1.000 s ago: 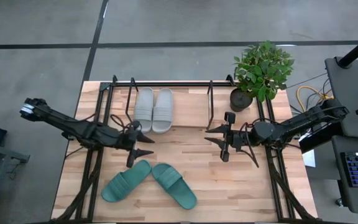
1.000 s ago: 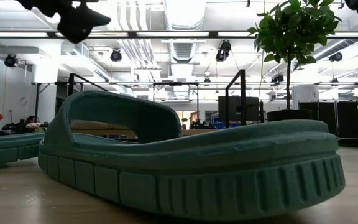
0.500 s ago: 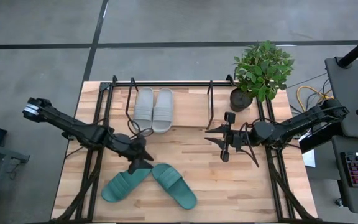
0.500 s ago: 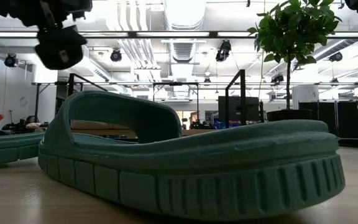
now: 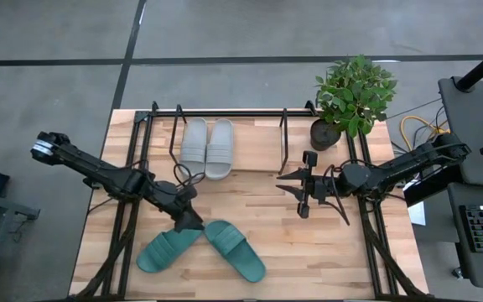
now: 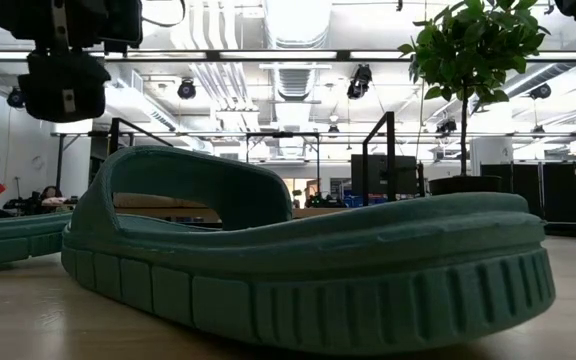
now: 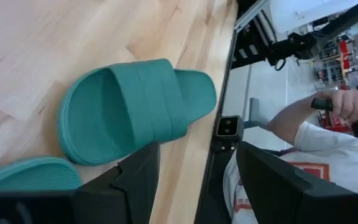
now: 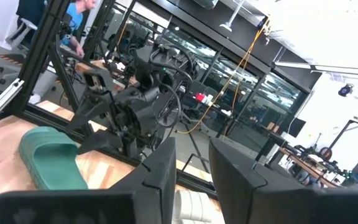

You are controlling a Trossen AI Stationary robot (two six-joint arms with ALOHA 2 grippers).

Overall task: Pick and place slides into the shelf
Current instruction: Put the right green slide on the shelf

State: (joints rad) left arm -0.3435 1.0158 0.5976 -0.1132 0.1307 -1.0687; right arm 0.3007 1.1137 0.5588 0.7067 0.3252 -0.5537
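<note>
Two teal slides lie sole-down near the table's near edge, one (image 5: 170, 245) to the left and one (image 5: 235, 250) to the right; the low view shows one teal slide (image 6: 298, 260) close up. The grey pair (image 5: 207, 147) rests side by side inside the shelf (image 5: 225, 111) at the far edge. My left gripper (image 5: 189, 220) hovers part open well above the teal slides' far ends; a teal slide (image 7: 135, 109) lies ahead of it in its wrist view, beyond my left gripper (image 7: 197, 186). My right gripper (image 5: 302, 195) waits part shut at mid-table, right of the shelf.
A potted plant (image 5: 355, 96) stands at the far right corner beside the shelf's right end. Black arm frames (image 5: 128, 210) run along both table sides. A person (image 7: 328, 130) is beyond the near edge. Bare wood (image 5: 250, 197) lies between shelf and teal slides.
My left gripper has moved toward the table's near edge and down, from mid-table to well above the far ends of the teal slides, staying part open. The slides have not moved.
</note>
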